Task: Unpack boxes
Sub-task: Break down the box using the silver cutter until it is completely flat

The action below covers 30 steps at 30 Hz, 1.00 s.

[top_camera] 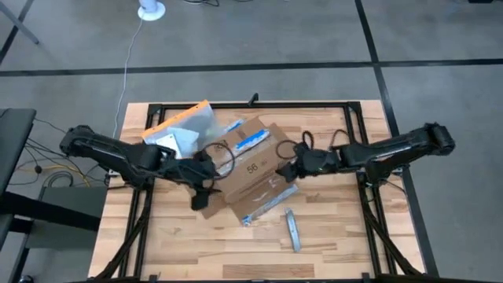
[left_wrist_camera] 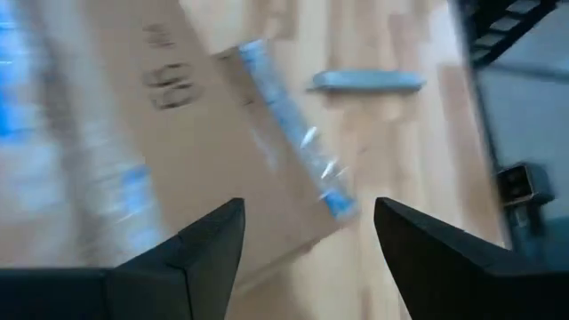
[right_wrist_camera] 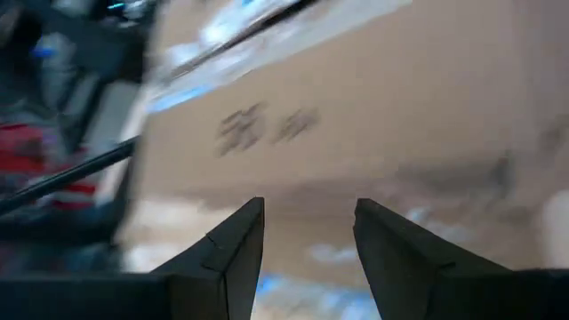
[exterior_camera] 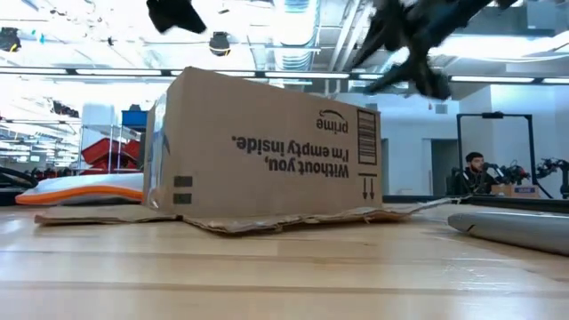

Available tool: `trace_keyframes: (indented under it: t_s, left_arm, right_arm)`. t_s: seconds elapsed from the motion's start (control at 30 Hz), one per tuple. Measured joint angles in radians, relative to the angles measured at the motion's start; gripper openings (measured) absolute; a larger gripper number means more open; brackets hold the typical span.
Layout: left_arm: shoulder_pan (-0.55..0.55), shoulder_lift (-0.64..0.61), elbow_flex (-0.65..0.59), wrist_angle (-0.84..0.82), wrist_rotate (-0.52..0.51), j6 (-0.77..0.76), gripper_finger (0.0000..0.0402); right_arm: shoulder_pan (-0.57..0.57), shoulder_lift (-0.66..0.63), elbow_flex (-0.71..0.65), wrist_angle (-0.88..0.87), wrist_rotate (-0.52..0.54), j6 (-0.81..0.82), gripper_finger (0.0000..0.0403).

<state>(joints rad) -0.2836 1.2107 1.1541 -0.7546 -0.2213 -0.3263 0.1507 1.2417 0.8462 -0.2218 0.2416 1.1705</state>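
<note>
I am holding my two dark fingers (right_wrist_camera: 222,258) apart, pointing at the brown cardboard box (right_wrist_camera: 373,133) just ahead.

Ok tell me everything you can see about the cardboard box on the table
The cardboard box is brown corrugated card with blue-and-white tape strips, a printed number on top and upside-down black print plus a barcode on one side. It lies mid-table, turned askew, with flaps splayed flat on the wood, so it looks partly opened. A clear orange-edged pouch lies against its far left side. The left gripper and right gripper flank it, jaws open; contact is unclear.
</note>
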Motion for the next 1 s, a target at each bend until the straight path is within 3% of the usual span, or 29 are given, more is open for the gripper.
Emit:
trace_keyframes:
  t_s: [0.17,0.3,0.43,0.53,0.67,0.83,1.0]
  left_arm:
    - [0.034,-0.097,0.055,-0.338,-0.202,0.031,0.0237]
    - [0.162,-0.184,-0.017,-0.397,-0.209,0.023,0.0237]
    - [0.323,-0.233,-0.112,-0.360,-0.151,0.088,0.0237]
    - [0.430,-0.236,-0.201,-0.256,-0.050,0.166,0.0237]
    - [0.500,-0.228,-0.321,-0.056,0.067,0.216,0.0237]
    - [0.477,-0.226,-0.369,0.018,0.147,0.109,0.0237]
    - [0.334,-0.226,-0.374,0.067,0.231,-0.040,0.0237]
  right_arm:
    - [0.122,0.005,0.002,0.001,0.025,0.128,0.0159]
    - [0.178,0.129,0.001,0.058,0.073,0.216,0.0159]
    - [0.188,0.293,0.000,0.253,0.048,0.216,0.0159]
    - [0.166,0.387,0.000,0.431,0.042,0.169,0.0159]
    - [0.097,0.434,0.000,0.484,0.048,0.141,0.0159]
    - [0.032,0.400,0.000,0.356,0.048,0.104,0.0159]
    - [-0.020,0.290,0.000,0.161,0.034,0.055,0.0159]
